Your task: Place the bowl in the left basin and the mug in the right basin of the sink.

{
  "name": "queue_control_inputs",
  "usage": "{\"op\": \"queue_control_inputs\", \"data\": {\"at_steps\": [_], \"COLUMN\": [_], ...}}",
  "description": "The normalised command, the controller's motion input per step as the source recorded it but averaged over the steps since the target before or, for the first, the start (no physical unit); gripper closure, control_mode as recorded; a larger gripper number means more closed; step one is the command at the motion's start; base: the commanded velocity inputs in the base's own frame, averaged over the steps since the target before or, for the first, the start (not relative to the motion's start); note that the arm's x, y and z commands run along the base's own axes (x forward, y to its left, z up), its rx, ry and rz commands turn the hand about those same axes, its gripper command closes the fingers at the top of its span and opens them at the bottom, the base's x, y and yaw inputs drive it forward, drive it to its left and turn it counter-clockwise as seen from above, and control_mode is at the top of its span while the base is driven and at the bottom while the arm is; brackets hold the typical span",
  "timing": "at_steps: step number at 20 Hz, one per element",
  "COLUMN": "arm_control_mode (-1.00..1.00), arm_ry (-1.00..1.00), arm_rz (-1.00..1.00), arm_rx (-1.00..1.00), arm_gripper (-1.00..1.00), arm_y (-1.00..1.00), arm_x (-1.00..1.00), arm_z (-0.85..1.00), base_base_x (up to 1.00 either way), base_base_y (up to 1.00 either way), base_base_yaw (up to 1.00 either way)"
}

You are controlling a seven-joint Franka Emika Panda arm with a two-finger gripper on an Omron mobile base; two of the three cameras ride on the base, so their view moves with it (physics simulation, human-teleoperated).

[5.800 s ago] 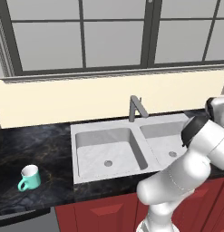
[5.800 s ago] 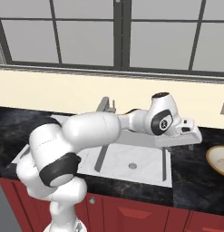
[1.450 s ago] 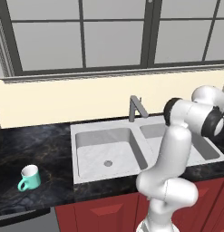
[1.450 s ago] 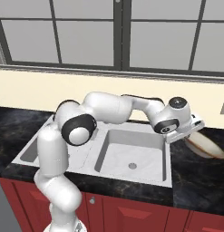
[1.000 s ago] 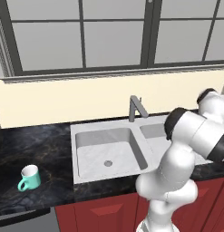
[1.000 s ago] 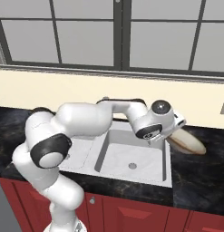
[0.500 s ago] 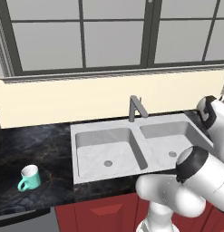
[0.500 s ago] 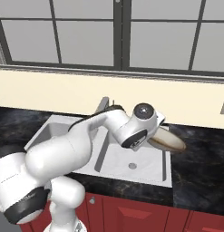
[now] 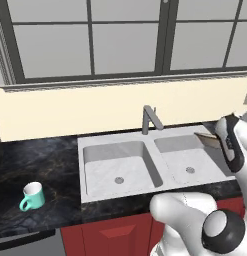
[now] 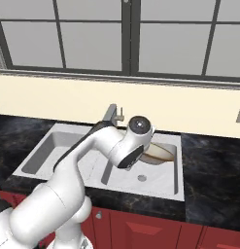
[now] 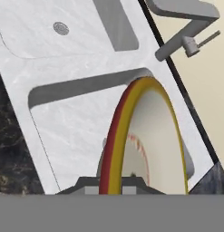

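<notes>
No readable text, labels, brand names, numbers or signs appear on anything in these views.

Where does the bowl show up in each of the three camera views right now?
Left base view: bowl at far right, edge-on beside the arm, over the right basin.
Right base view: bowl centre, just right of the wrist.
Hand view: bowl on edge, lower centre.
Shared landmark: the faucet.
</notes>
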Motion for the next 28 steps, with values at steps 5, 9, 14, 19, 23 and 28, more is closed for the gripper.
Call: {"op": "queue_control_inputs", "data": {"at_steps": [5, 9, 14, 19, 23, 28], "arm_control_mode": [-1.0, -1.0, -1.0, -1.0, -1.0, -1.0], "arm_ry": [0.06, 0.05, 0.07, 0.05, 0.07, 0.06], "arm_rz": [0.16, 0.16, 0.15, 0.15, 0.12, 0.06], "arm_rx": [-0.01, -0.01, -0.01, -0.04, -0.02, -0.01], "arm_gripper": [1.0, 1.0, 1.0, 1.0, 1.0, 1.0], "arm_y": [0.7, 0.72, 0.77, 0.81, 0.79, 0.72], "arm_x": [-0.2, -0.26, -0.11, -0.06, 0.03, 0.14], "arm_z": [0.0, -0.02, -0.02, 0.0, 0.0, -0.02], "base_base_x": [0.0, 0.0, 0.0, 0.0, 0.0, 0.0], "base_base_y": [0.0, 0.0, 0.0, 0.0, 0.0, 0.0], "base_base_yaw": [0.0, 0.0, 0.0, 0.0, 0.0, 0.0]}}
